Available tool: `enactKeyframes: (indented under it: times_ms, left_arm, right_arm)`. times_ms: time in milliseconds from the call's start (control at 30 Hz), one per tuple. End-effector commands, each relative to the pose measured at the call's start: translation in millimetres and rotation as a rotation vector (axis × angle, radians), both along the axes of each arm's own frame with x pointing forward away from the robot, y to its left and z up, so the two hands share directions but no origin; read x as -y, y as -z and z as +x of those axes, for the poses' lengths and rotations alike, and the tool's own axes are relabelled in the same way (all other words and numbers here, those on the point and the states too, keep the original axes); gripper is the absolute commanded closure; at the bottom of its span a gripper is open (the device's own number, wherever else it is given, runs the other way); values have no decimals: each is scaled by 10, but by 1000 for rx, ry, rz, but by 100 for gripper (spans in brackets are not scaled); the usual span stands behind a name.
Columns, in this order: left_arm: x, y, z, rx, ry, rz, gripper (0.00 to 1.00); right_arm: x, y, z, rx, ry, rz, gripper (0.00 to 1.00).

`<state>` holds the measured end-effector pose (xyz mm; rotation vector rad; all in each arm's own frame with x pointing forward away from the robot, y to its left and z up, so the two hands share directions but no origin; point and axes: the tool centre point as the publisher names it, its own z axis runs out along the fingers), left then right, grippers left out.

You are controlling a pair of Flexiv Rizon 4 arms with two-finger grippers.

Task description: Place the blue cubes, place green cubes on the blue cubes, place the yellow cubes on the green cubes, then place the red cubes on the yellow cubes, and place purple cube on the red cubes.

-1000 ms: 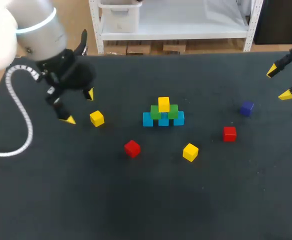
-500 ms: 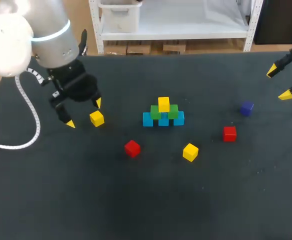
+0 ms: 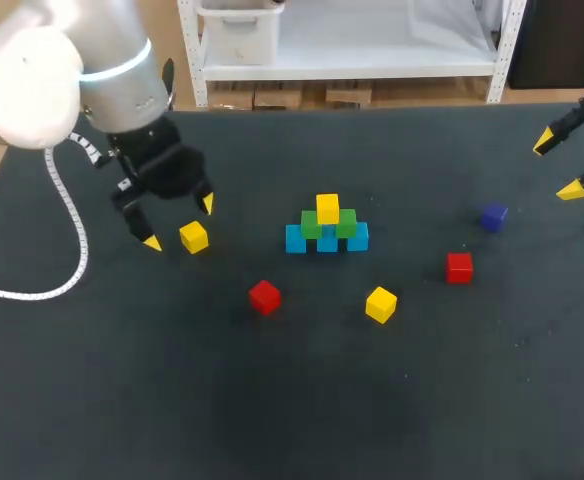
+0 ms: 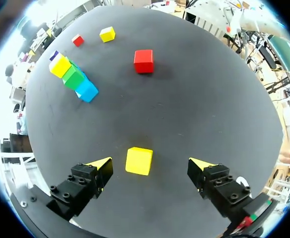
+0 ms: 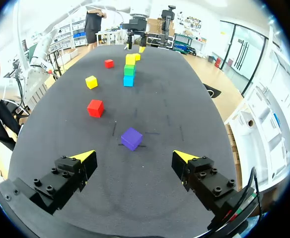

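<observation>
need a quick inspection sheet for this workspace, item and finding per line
surface: dark table, no spills seen
job's things: pyramid of three blue, two green, one yellow cube; loose are left yellow cube, right yellow cube, left red cube, right red cube, purple cube
clutter: nothing seen
grippers: left gripper open, fingers either side of left yellow cube, not touching; right gripper open at the far right edge, holding nothing
cables: white ribbed cable hanging from the left arm over the table's left side
surroundings: white shelf with a white bin behind the table; a person and lab equipment in the room
</observation>
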<state>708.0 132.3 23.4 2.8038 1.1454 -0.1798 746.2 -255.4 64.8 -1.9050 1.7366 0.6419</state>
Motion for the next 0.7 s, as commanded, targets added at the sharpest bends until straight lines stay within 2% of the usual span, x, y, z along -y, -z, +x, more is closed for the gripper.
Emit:
enactKeyframes:
  times_ms: [33,333,567,600,667,700]
  left_arm:
    - [63,53,88,-18,11,2,0]
    - [129,154,141,-36,11,-3,3]
    - [122,246,146,-53,18,14,31]
    - [121,249,146,-54,18,16,32]
    - [121,252,143,-55,19,18,43]
    - [121,253,140,-56,20,19,44]
  right_arm:
    - [1,4,4,1,-1,2,0]
    - [1,4,4,1,-1,2,0]
    - [1,4,4,1,-1,2,0]
    - [1,4,4,1,-1,2,0]
    - [1,4,4,1,-1,2,0]
    - [1,4,4,1,-1,2,0]
